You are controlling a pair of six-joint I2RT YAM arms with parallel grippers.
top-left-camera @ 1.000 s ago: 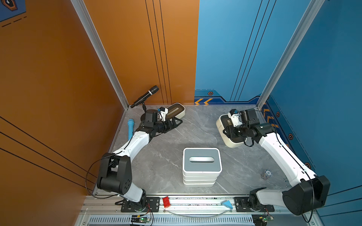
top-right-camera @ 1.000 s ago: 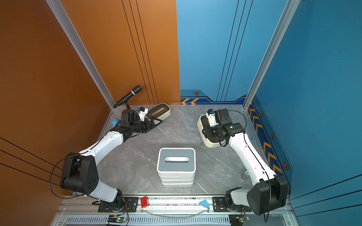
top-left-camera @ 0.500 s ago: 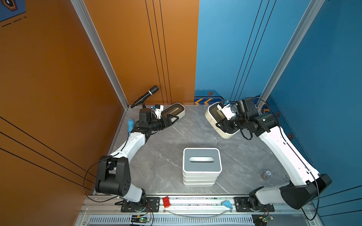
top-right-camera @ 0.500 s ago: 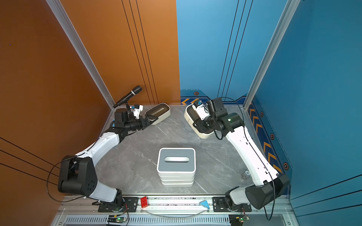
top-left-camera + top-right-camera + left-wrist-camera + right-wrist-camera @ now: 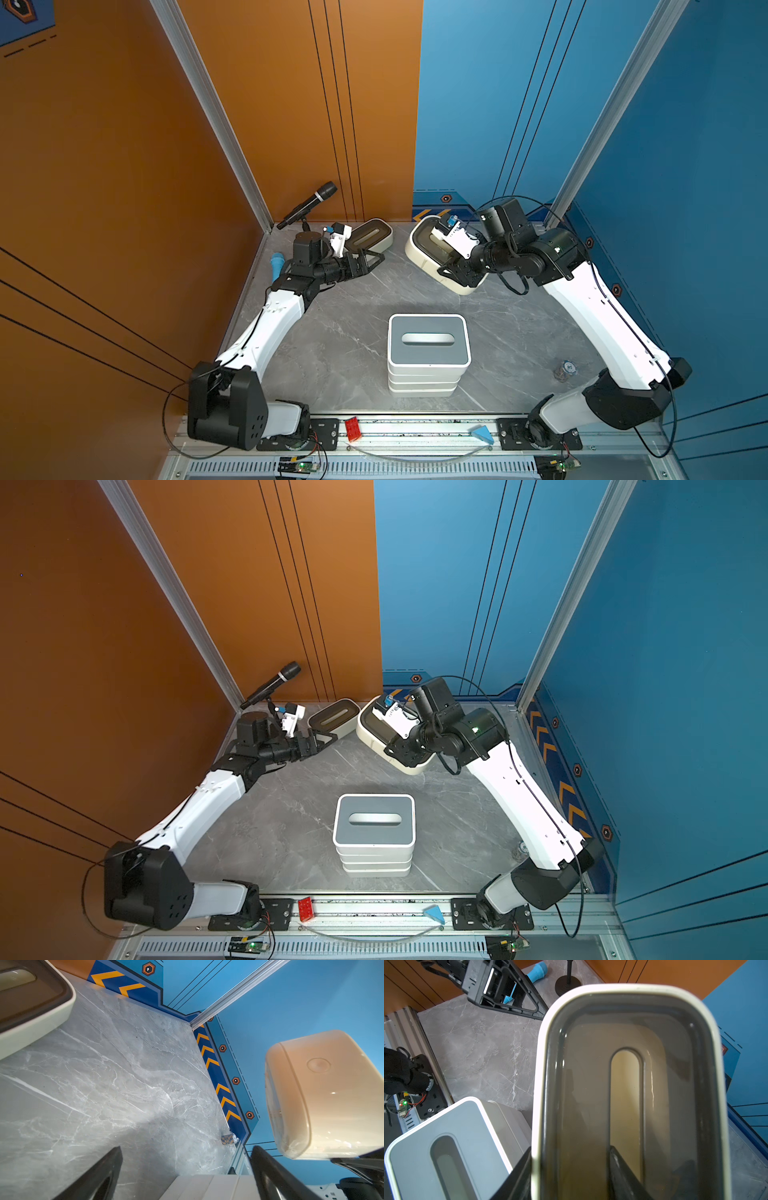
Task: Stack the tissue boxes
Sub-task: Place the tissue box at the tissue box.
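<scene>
The place is a robotics lab cell: white robot arms [image 5: 272,320] stand bolted to an aluminium rail [image 5: 415,433] along a grey marble-look tabletop [image 5: 345,332]. Orange panels [image 5: 124,166] and blue panels [image 5: 685,166] on aluminium posts [image 5: 216,108] box it in, with a microphone [image 5: 307,204] and a bare circuit board [image 5: 300,466] nearby.

The surface [image 5: 340,332] is grey marble with white veins. The stacked tissue boxes [image 5: 424,376] are white, and the topmost lid [image 5: 428,353] is plain grey. The tilted cream tissue box [image 5: 419,254] and the flat cream tissue box [image 5: 368,235] both have dark brown translucent lids. One wall [image 5: 124,166] is orange and the other wall [image 5: 685,166] is blue. The chevron strip [image 5: 559,771] is orange on navy. The microphone [image 5: 307,204] is black, the block [image 5: 353,428] is red, and the wedge [image 5: 482,433] is light blue.
</scene>
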